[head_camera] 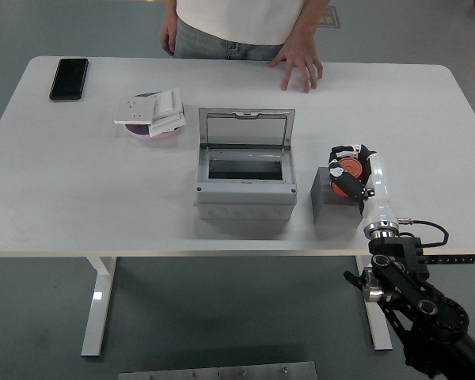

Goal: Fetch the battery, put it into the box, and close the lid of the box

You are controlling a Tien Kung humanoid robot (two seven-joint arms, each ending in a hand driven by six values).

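A black phone [69,78] lies flat at the far left of the white table [55,198]. To its right sits a pink dish [154,131] with at least 3 white switch plates [150,108] stacked on it, the upper ones tilted over the rim.

Near the middle of the table stands a grey box [244,184], well apart from the dish. Its clear lid [246,128] is raised and leans back toward the far side, so the dark rectangular opening in the top is uncovered. Nothing can be made out inside the opening.

Just beside the box on the right is a dark grey block sitting on the table near the front edge, not touching the box. The right hand [349,172] rests over the block's right part, its black fingers curled around a round orange object at the block's top. Whether they actually clamp anything cannot be told from this angle. The white forearm runs down to the black arm below the table's near edge at the lower right.

At the far side a person stands behind the table, 1 hand [298,66] laid flat on the tabletop with fingers spread, the other hanging by the hip.
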